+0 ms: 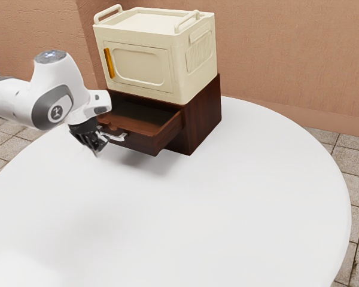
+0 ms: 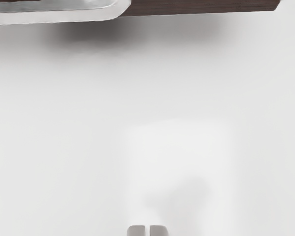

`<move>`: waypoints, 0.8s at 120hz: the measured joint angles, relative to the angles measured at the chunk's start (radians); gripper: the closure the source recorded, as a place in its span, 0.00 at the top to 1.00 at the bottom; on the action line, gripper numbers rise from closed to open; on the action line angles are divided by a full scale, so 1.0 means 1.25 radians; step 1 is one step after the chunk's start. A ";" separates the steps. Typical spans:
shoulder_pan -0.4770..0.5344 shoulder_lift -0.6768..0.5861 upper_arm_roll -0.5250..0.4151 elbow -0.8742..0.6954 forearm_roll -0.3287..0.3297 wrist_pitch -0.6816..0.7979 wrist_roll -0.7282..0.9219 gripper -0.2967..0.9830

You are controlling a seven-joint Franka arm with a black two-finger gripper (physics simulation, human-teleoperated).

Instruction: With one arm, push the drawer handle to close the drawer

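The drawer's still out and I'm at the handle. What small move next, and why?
I'd ease the gripper gently toward the cabinet, pressing on the handle. The drawer stands well open, and the gripper is low on the handle's outer side, so a push that way should likely slide it in.

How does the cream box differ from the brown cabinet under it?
The cream box is pale; the brown cabinet is dark, with wood grain. The box's orange handle stands upright, while the cabinet's silver handle runs sideways on its open drawer. Both are boxy.
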 joint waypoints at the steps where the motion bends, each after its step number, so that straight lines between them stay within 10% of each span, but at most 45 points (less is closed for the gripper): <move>1: 0.000 0.003 0.001 0.003 0.000 0.001 0.000 0.16; 96: 0.041 0.188 0.022 0.165 -0.084 0.029 0.086 0.15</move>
